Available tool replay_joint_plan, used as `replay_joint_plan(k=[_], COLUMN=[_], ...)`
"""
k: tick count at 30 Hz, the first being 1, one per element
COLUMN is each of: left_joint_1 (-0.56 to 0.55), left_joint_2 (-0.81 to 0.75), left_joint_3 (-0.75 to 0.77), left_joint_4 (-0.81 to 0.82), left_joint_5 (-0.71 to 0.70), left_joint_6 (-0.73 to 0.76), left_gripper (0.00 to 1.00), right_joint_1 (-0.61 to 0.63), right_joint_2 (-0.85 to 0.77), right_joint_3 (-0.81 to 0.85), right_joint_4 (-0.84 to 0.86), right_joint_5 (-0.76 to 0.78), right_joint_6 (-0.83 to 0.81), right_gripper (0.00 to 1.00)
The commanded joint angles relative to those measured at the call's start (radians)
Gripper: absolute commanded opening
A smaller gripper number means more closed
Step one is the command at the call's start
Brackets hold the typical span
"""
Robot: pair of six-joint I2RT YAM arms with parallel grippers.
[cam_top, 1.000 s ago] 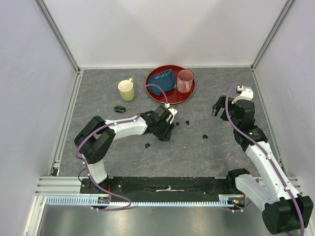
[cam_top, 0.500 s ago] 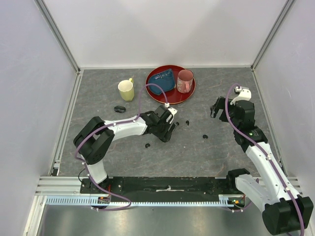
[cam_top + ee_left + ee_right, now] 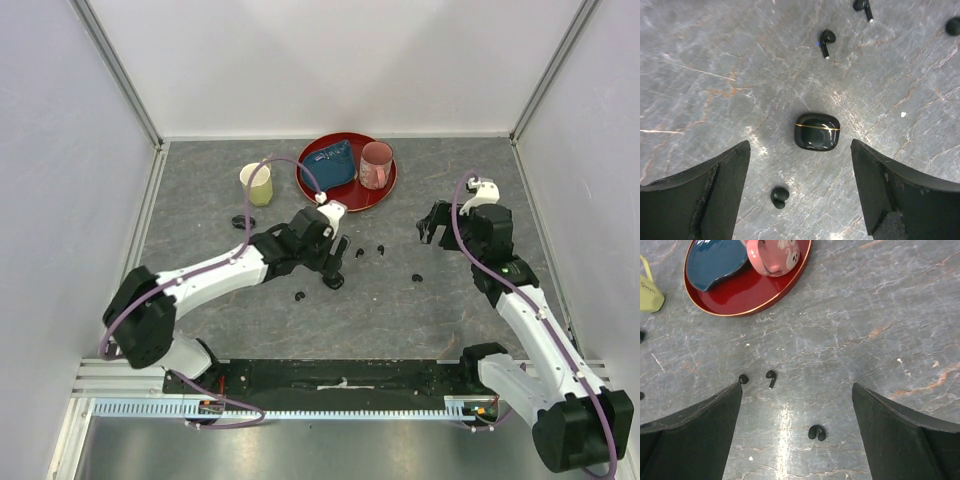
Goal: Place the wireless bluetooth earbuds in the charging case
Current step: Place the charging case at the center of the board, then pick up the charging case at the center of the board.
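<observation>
We look down past the left gripper (image 3: 800, 144), its jaws spread wide, holding nothing. The charging case (image 3: 817, 131), lid shut, lies on the table (image 3: 715, 75) directly between the fingers (image 3: 705, 195), touching neither. Its long axis and gold seam run from finger to finger. Loose earbuds (image 3: 825, 42) lie nearby. The right gripper (image 3: 797, 386), also spread and empty, is farther away. A yellow mug (image 3: 647, 287) seems to read "Simple"; the case shows no brand.

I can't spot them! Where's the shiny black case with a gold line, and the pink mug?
shiny black oval case (image 3: 817, 133): left wrist view, middle, under its gold line.
pink mug (image 3: 773, 254): right wrist view, its side wall.
</observation>
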Motion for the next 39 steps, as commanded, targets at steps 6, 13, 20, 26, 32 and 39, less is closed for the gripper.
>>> replay_joint_plan(k=[6, 13, 20, 26, 32, 39], left_joint_1=[0.121, 0.246, 0.316, 0.33, 0.333, 0.338], left_joint_2=[-0.249, -0.458, -0.538, -0.596, -0.616, -0.671], left_joint_3=[-0.12, -0.269, -0.299, -0.315, -0.292, -0.322], left_joint_4=[0.045, 0.099, 0.038, 0.019, -0.022, -0.028], left_joint_5=[-0.084, 0.033, 0.05, 0.051, 0.024, 0.002], left_joint_6=[-0.072, -0.122, -0.153, -0.201, -0.181, -0.19], left_gripper=[0.91, 0.97, 0.98, 0.98, 0.98, 0.98], right_joint_1=[0.003, 0.134, 0.272, 0.282, 0.282, 0.372], right_joint_2=[0.173, 0.196, 0.161, 0.153, 0.162, 0.245], right_joint_3=[0.053, 0.042, 0.008, 0.059, 0.01, 0.065], right_joint_4=[0.013, 0.086, 0.115, 0.15, 0.294, 0.19], right_joint_5=[-0.161, -0.226, 0.024, 0.077, -0.18, -0.155], right_joint_6=[0.014, -0.051, -0.073, 0.032, -0.003, -0.131], right_gripper=[0.98, 0.98, 0.98, 0.98, 0.98, 0.96])
